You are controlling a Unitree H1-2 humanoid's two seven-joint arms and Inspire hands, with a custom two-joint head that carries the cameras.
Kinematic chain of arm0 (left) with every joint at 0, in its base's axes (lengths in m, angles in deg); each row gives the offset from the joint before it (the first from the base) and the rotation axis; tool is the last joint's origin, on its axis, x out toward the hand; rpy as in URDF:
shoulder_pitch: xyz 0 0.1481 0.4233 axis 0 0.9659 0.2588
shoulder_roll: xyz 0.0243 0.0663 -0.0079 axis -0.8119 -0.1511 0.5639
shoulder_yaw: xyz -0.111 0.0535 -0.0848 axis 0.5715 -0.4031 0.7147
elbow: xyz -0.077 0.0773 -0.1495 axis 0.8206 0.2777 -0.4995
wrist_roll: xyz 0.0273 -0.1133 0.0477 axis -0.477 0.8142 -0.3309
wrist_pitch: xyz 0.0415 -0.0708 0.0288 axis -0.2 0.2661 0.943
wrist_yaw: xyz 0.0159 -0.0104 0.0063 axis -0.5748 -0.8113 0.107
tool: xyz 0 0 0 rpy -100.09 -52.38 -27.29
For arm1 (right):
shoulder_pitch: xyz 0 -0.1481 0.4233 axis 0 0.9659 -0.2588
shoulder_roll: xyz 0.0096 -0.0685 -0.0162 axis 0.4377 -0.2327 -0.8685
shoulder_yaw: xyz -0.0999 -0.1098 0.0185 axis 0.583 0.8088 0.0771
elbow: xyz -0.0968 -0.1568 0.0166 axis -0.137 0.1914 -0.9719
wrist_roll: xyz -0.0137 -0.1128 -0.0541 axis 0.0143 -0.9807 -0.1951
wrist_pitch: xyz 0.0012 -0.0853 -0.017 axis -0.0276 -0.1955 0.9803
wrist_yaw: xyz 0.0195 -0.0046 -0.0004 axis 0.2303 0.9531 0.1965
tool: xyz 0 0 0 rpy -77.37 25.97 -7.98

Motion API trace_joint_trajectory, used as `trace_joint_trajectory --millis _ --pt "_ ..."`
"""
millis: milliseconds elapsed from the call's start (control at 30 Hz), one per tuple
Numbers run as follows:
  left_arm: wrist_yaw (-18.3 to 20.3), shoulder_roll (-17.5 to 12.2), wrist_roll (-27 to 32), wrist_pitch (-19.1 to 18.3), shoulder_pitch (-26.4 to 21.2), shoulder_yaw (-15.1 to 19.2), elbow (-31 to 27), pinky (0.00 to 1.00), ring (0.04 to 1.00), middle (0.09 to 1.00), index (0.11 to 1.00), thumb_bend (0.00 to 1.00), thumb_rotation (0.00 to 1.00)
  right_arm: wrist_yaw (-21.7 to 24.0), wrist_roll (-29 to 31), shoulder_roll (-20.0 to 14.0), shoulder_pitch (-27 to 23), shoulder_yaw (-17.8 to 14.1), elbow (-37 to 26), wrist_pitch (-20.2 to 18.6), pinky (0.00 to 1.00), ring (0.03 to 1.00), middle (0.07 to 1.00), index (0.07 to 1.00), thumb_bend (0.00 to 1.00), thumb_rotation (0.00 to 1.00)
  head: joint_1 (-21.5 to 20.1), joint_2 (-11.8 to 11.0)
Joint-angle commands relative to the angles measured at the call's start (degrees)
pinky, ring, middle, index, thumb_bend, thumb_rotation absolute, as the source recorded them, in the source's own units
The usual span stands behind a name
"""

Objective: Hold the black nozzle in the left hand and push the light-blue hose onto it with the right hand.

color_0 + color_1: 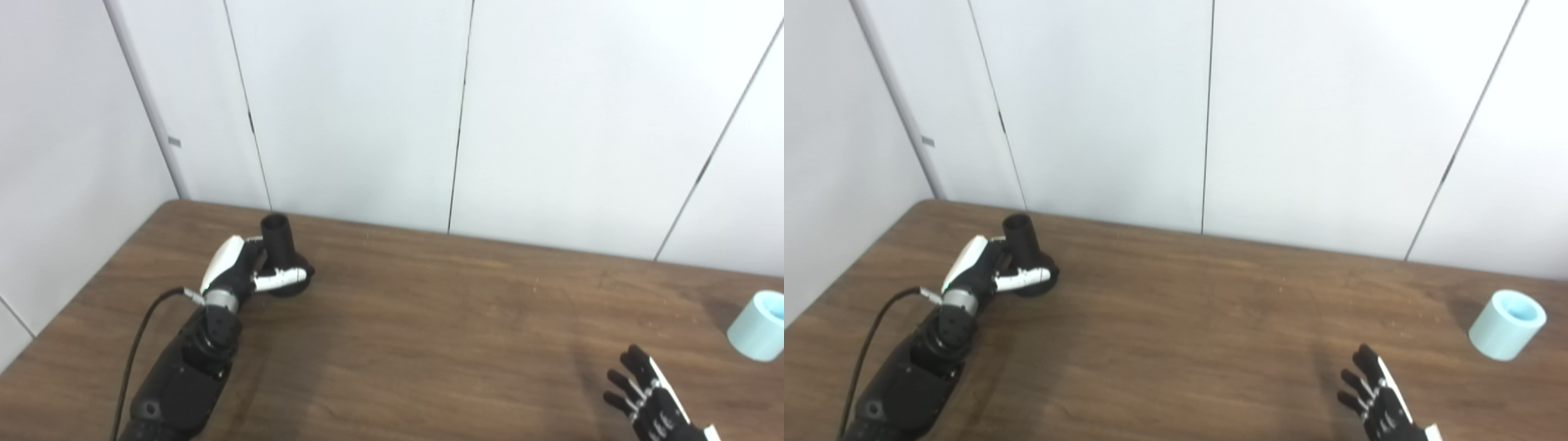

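The worktop [1182,318] was of dark brown wood grain and stood against white wall panels. On it, at about 9 o'clock, the black nozzle [1026,260] stood upright on its wide base. At about 3 o'clock, the light-blue hose [1507,324] lay tilted, its open end turned up.

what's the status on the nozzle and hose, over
Left hand wrapped around black nozzle on the table. Right hand open, holding nothing. Light-blue hose lies apart at the table's right edge. Nothing between them.
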Motion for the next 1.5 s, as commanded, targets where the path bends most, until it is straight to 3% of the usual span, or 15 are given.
trace_joint_trajectory --millis 0,167,300,633,1100,1333,1467 --pt "0.40 -0.72 0.09 0.57 0.95 -0.18 -0.82 1.00 0.932 0.849 0.559 0.68 0.44 0.27 0.45 -1.71 6.62 0.36 -2.72 0.56 0.84 0.905 0.959 0.964 0.76 1.00 0.02 0.40" --pt "-2.03 0.52 -1.17 5.89 3.69 -1.59 -2.16 0.99 0.915 0.789 0.471 0.62 0.34 0.34 0.55 -1.73 6.64 0.24 -2.91 0.44 0.84 0.903 0.956 0.963 0.76 1.00 -0.10 0.77" --pt "-3.27 1.56 -0.79 10.81 4.59 -2.54 -0.13 0.92 0.857 0.720 0.447 0.60 0.30 0.37 0.63 -1.73 6.60 0.13 -3.11 0.26 0.83 0.902 0.955 0.962 0.75 1.00 -0.16 1.27" --pt "2.73 3.09 0.31 8.73 5.61 -6.64 -2.85 1.00 0.868 0.721 0.450 0.60 0.35 0.24 0.03 -1.36 6.60 0.58 -4.32 -0.81 0.83 0.896 0.949 0.961 0.75 1.00 -1.02 2.36" --pt "12.86 8.98 0.93 7.08 8.83 -22.80 -10.31 1.00 0.906 0.755 0.454 0.59 0.34 -0.95 -3.35 0.66 6.16 2.91 -7.29 -4.47 0.79 0.862 0.927 0.947 0.75 1.00 -5.74 4.52" --pt "19.78 9.73 4.87 7.36 8.09 -27.14 -12.57 0.92 0.839 0.731 0.457 0.61 0.36 -2.07 -5.66 2.44 6.07 5.37 -9.07 -6.55 0.79 0.862 0.927 0.948 0.74 1.00 -10.28 5.67" --pt "21.29 9.78 6.33 9.91 7.77 -28.46 -11.92 0.97 0.854 0.726 0.467 0.62 0.36 -3.02 -7.19 3.42 5.73 7.10 -9.63 -7.39 0.79 0.866 0.930 0.950 0.74 1.00 -13.60 6.27"
